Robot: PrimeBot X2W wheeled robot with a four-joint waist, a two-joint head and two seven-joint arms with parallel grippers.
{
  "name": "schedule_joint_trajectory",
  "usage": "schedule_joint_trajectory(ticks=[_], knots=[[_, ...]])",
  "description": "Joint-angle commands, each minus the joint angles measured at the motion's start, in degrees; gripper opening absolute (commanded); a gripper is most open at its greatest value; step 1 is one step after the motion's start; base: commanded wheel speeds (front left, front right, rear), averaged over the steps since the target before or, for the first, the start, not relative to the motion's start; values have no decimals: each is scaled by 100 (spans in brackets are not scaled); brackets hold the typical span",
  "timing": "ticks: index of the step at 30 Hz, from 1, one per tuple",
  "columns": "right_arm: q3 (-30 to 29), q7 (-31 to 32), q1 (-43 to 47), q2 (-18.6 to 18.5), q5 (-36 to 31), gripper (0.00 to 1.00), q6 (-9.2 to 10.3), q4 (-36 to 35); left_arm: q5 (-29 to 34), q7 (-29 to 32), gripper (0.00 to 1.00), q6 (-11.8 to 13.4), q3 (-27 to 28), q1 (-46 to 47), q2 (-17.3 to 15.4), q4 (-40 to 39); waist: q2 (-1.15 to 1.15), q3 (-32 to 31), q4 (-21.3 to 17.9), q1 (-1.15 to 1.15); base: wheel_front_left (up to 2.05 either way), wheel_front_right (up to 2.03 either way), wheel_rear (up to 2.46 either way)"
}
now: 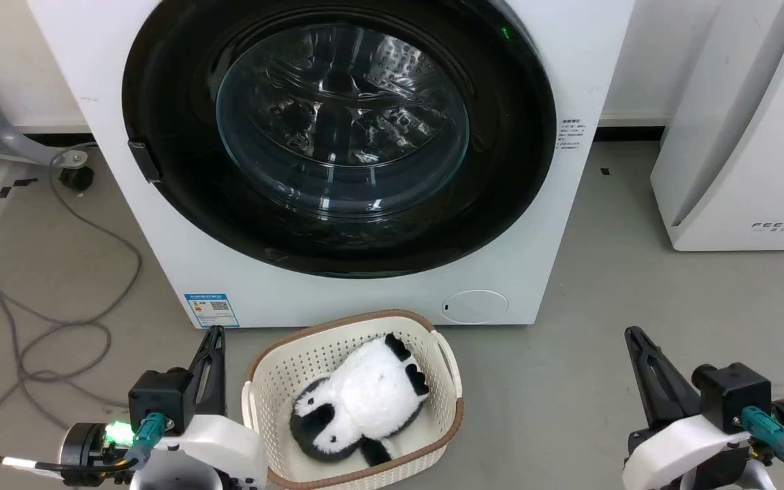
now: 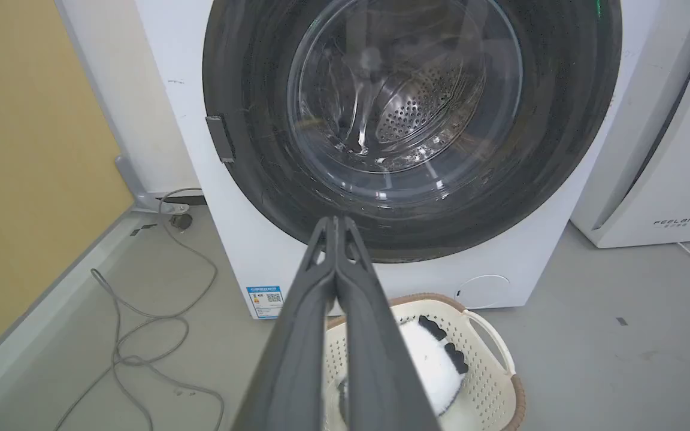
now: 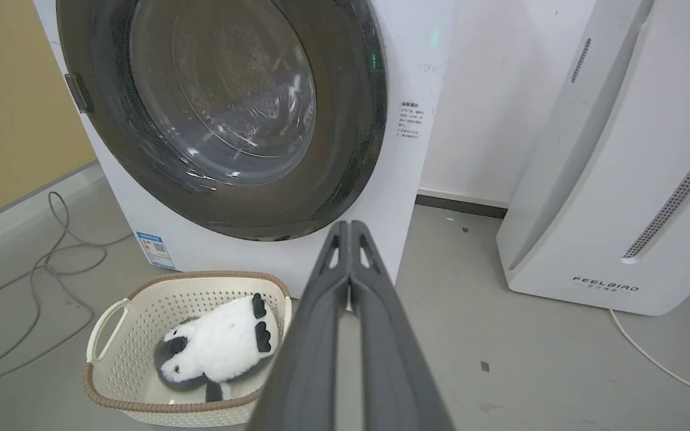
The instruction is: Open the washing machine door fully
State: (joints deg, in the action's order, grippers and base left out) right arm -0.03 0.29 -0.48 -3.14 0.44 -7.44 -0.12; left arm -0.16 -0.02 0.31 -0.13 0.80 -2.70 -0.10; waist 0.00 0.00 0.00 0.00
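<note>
The large round glossy black door (image 1: 337, 143) sits shut, flush on the big white washer (image 1: 365, 299). The left claw (image 1: 215, 337) and right claw (image 1: 633, 337) hang low, pinched together, empty, seemingly parked before reaching.

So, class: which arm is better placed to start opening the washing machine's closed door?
Left: the small dark handle tab on the round glossy black door sits at its left edge, nearer the left gripper than the right gripper.
</note>
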Motion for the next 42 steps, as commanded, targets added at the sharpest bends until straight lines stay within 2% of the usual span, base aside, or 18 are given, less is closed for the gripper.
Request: schedule_joint_trajectory(ticks=[1,28,29,42], knots=[[3,-29,48,26,-44,0,-5,12,16,2,0,-31,13,-80,-18,10,0,0,0,0,0,0,0],[3,-29,48,26,-44,0,-5,12,16,2,0,-31,13,-80,-18,10,0,0,0,0,0,0,0],[0,0,0,0,0,100,0,0,0,0,100,0,0,0,0,0,0,0,0,0,0,0,0],[-11,-105,10,1,122,100,0,27,-38,-104,100,19,-88,-14,3,31,0,10,5,0,0,0,0]])
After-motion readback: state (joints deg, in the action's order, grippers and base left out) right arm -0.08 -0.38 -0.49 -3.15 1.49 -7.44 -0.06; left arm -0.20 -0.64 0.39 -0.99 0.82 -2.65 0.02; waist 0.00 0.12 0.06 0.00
